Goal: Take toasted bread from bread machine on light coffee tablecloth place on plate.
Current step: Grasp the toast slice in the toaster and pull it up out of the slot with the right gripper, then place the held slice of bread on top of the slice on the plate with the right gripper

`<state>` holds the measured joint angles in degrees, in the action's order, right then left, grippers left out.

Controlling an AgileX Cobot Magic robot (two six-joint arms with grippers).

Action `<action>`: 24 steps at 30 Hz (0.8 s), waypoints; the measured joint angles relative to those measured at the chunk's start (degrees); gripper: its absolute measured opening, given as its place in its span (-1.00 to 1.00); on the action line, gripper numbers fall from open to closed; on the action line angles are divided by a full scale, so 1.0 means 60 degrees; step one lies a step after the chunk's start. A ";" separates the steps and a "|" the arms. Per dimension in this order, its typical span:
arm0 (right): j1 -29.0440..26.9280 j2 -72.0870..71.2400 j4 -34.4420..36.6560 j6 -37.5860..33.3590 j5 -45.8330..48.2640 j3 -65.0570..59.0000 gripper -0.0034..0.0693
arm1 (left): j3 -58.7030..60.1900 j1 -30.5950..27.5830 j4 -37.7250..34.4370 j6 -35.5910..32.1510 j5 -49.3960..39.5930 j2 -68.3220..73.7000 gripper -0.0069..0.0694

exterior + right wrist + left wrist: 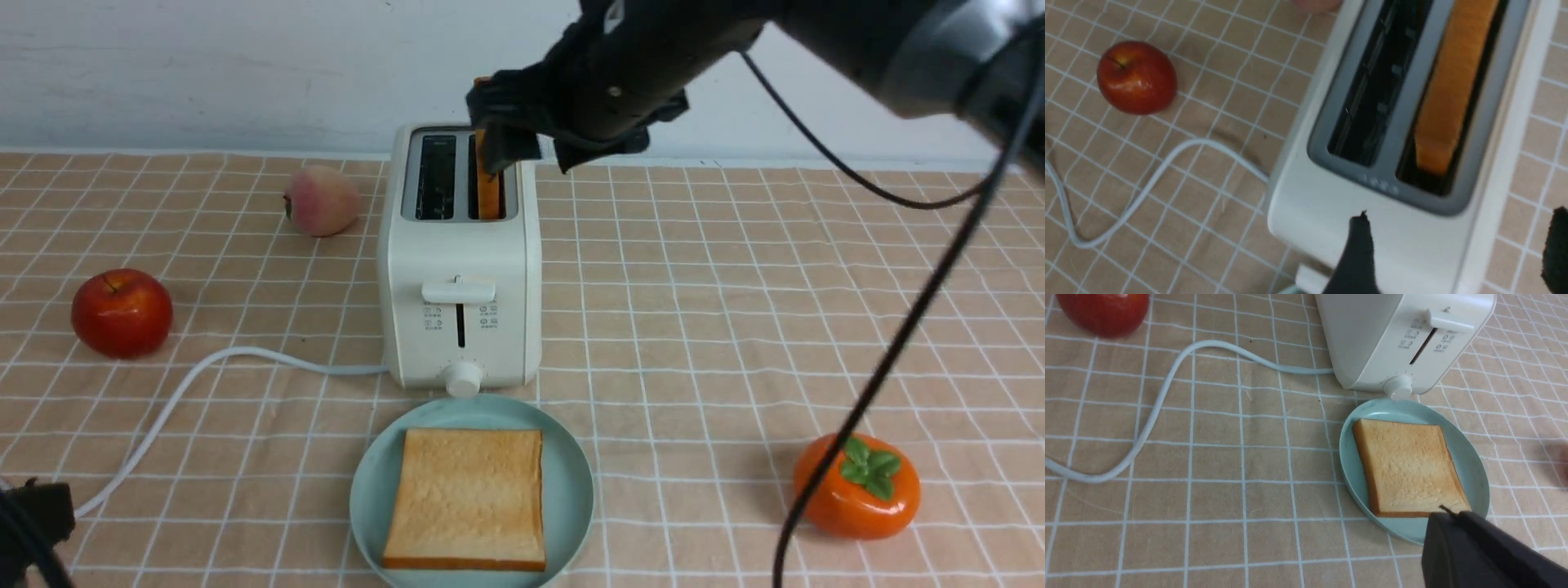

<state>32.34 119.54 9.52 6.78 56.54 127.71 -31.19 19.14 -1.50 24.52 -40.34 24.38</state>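
Observation:
The cream-white bread machine stands mid-table on the light coffee tablecloth. One slice of toasted bread stands in its right slot, and the left slot is empty. My right gripper hovers over the slot's far end, open and holding nothing; in the right wrist view its fingers sit wide apart above the toaster top, short of the toast. A second slice lies flat on the teal plate in front of the toaster. My left gripper is shut and empty, high over the table's front left.
A red apple and a peach lie left of the toaster. An orange persimmon sits at the front right. The white cord curves across the cloth to the front left. A white wall stands behind the table.

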 joint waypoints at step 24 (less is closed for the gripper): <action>0.0001 -0.2310 -0.1413 -0.0253 0.2281 0.2122 -0.63 | 0.0309 0.0000 0.0250 0.0060 0.0453 -0.0840 -0.86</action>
<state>32.34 105.68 1.05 5.26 70.22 140.44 -29.34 19.14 0.00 24.88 -37.62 19.35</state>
